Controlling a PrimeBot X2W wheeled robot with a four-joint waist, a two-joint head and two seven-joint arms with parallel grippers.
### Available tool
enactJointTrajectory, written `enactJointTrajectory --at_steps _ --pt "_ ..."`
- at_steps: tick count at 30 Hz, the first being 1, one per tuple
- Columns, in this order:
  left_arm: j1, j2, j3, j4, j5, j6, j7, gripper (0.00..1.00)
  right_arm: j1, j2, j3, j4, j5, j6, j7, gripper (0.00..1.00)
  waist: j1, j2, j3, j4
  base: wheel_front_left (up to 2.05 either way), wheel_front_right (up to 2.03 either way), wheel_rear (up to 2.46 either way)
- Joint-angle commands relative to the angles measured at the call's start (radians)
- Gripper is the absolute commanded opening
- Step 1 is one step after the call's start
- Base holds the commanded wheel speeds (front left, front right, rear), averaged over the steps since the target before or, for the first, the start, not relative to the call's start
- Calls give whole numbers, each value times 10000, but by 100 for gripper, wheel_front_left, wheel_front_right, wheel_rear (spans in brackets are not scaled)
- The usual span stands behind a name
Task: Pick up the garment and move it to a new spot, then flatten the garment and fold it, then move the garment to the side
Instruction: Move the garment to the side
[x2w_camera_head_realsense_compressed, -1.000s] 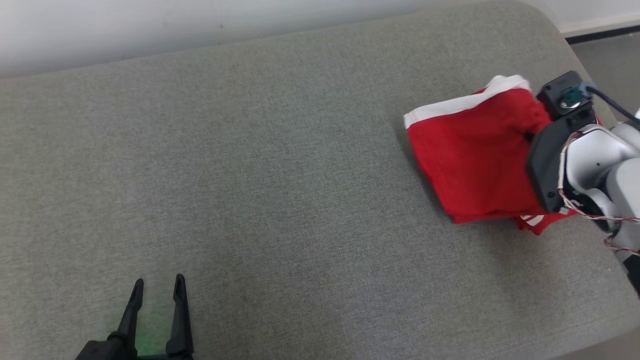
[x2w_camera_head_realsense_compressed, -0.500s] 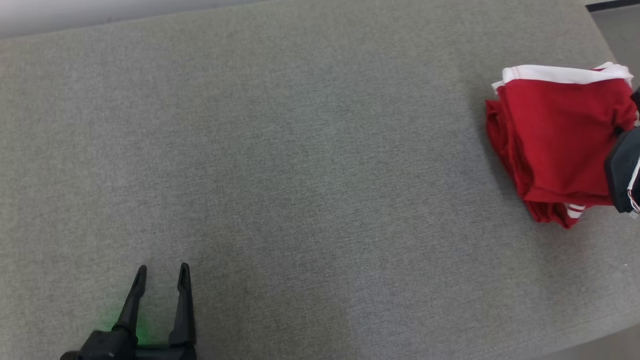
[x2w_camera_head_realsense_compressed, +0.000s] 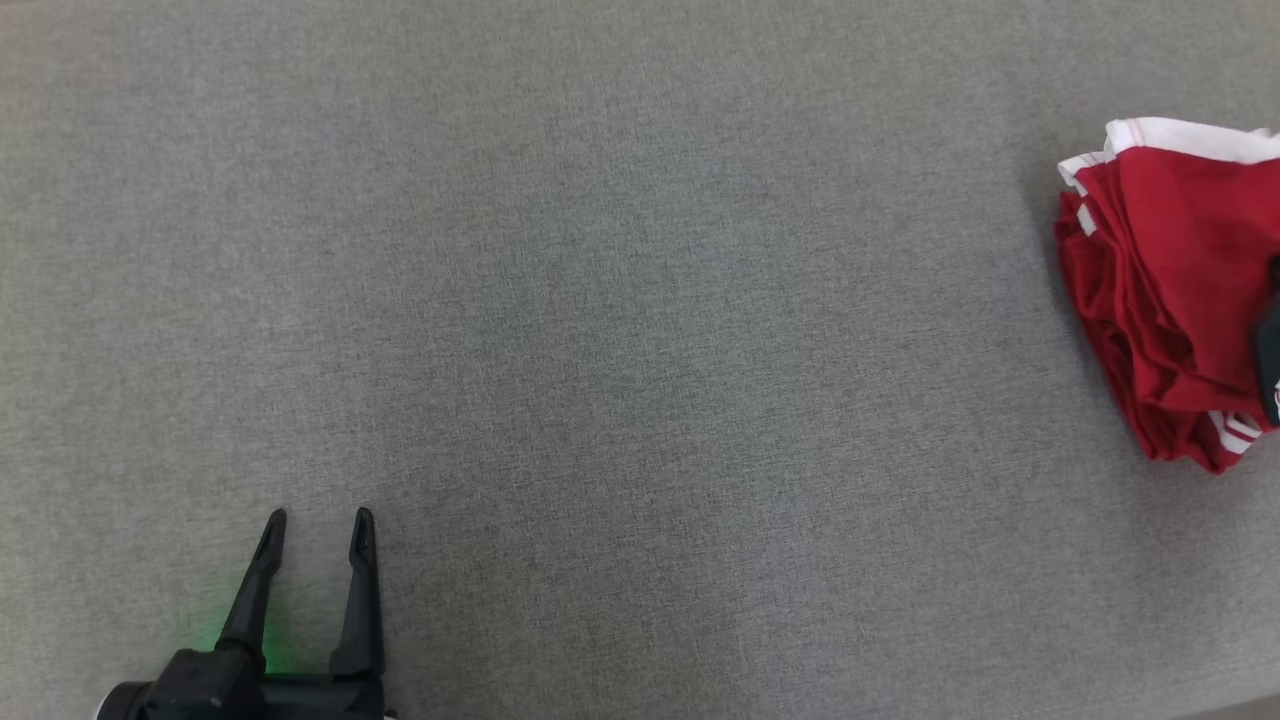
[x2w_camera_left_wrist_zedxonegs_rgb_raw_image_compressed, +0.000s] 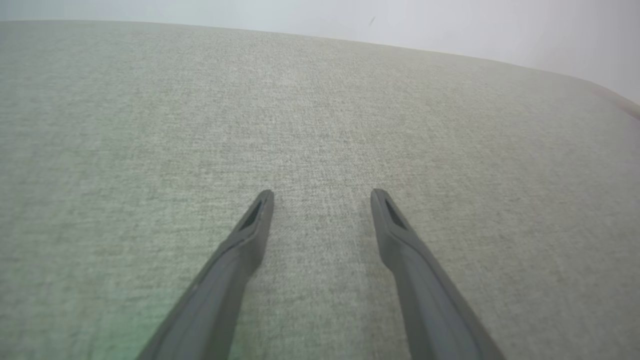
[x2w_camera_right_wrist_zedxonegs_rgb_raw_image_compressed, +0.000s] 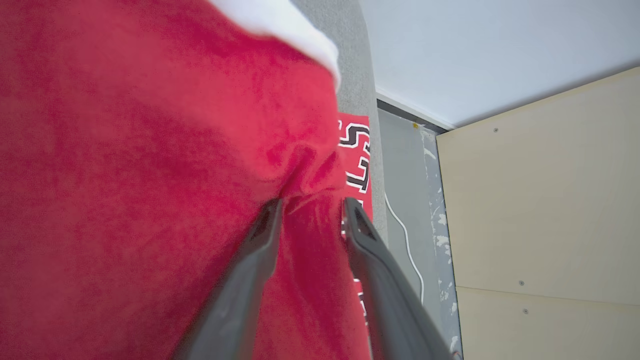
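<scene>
The folded red garment (x2w_camera_head_realsense_compressed: 1170, 270) with white trim lies bunched at the far right of the grey padded surface (x2w_camera_head_realsense_compressed: 640, 300) in the head view. A dark sliver of my right arm (x2w_camera_head_realsense_compressed: 1272, 345) overlaps its right side at the picture's edge. In the right wrist view my right gripper (x2w_camera_right_wrist_zedxonegs_rgb_raw_image_compressed: 312, 205) is opening at the garment (x2w_camera_right_wrist_zedxonegs_rgb_raw_image_compressed: 150, 175), with puckered red cloth between its fingertips (x2w_camera_right_wrist_zedxonegs_rgb_raw_image_compressed: 270, 215). Far from it, my left gripper (x2w_camera_head_realsense_compressed: 317, 520) stands open at the lower left, just over the bare surface (x2w_camera_left_wrist_zedxonegs_rgb_raw_image_compressed: 320, 100), nothing between its fingers (x2w_camera_left_wrist_zedxonegs_rgb_raw_image_compressed: 260, 210).
Past the garment, the right wrist view shows the surface's end (x2w_camera_right_wrist_zedxonegs_rgb_raw_image_compressed: 357, 75), grey floor with a white cable (x2w_camera_right_wrist_zedxonegs_rgb_raw_image_compressed: 407, 245), a pale wooden panel (x2w_camera_right_wrist_zedxonegs_rgb_raw_image_compressed: 540, 200) and a white wall (x2w_camera_right_wrist_zedxonegs_rgb_raw_image_compressed: 475, 45). Open grey surface spreads between the two grippers.
The head camera has swung, so the wall and the surface's rounded corner left the picture. The garment now looks more bunched at the right edge, and my right arm is almost out of view. Left gripper unchanged.
</scene>
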Motion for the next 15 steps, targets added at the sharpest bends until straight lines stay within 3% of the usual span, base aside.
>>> enactJointTrajectory --at_steps 1,8,15 --pt "75 28 70 -4 91 -5 -22 100 118 147 -273 -40 -170 -28 -203 100 -1 -1 -84 1 0 0 0" --pt "462 -33 216 -184 107 -17 -24 100 894 1285 -1392 -800 -564 -28 -919 100 -1 -1 -926 -134 0 0 0" --pt "1007 -95 488 -615 -225 80 -24 100 2095 2411 -1825 -2103 -70 -28 -1711 100 -1 -1 -2047 -342 0 0 0"
